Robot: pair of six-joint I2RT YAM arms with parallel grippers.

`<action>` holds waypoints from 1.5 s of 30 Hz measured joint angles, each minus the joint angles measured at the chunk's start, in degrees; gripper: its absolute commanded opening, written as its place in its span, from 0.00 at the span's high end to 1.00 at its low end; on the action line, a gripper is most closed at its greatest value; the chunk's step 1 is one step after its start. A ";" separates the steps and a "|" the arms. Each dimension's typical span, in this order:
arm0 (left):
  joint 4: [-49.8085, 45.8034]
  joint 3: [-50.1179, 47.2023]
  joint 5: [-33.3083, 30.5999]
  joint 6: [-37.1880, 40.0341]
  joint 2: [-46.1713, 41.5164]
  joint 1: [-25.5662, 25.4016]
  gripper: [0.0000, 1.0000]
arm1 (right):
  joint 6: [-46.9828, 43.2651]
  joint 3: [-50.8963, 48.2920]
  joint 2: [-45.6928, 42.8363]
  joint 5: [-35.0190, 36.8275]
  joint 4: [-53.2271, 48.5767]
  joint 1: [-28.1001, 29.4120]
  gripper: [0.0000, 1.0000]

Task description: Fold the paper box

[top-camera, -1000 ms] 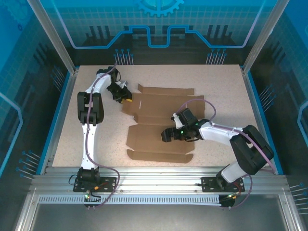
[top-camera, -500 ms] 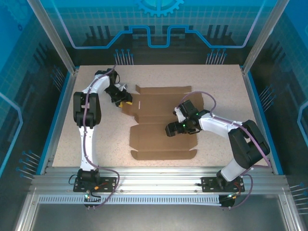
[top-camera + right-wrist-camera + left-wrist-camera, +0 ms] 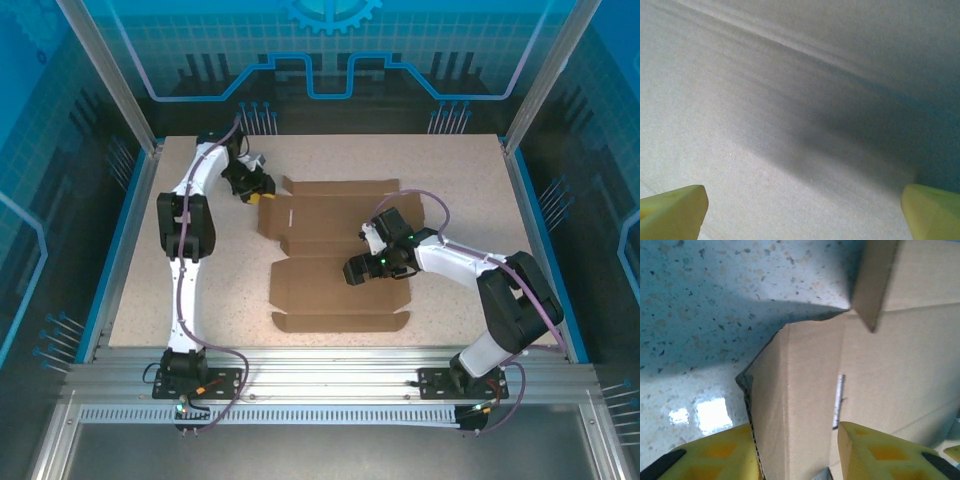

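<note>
One flap raised on the paper box (image 3: 325,300)

The left pincer (image 3: 796,442), part spread, straddles the corner flap (image 3: 767,390) between its fingers, likely to crease it. The right pincer (image 3: 358,270), spread wide, sits low on the panel beneath, seemingly pinning it

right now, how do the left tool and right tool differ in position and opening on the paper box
The left tool is at the paper box's far left corner; the right tool is over its middle. The left tool's fingers stand partly apart, straddling a raised flap; the right tool's are spread wide above flat cardboard. Both have yellow fingers.
</note>
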 measured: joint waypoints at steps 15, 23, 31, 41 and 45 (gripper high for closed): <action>-4.20 2.38 1.07 2.25 3.76 0.00 0.79 | 0.04 -2.60 -1.01 -0.02 0.63 0.39 0.00; -4.85 2.49 2.73 3.21 3.76 0.02 0.84 | 0.04 -2.69 -1.01 -0.04 0.83 0.61 0.01; -1.22 -1.31 5.01 2.93 2.05 0.00 0.90 | 2.05 -4.87 -2.08 -3.34 2.84 2.03 0.16; 19.30 -22.99 6.49 -1.62 -14.43 -0.07 0.92 | 10.64 -10.95 -8.68 -6.12 10.71 11.65 0.37; 29.90 -32.22 6.43 -3.82 -21.70 -0.39 0.92 | 15.43 -13.62 -8.76 -3.08 15.26 15.28 0.47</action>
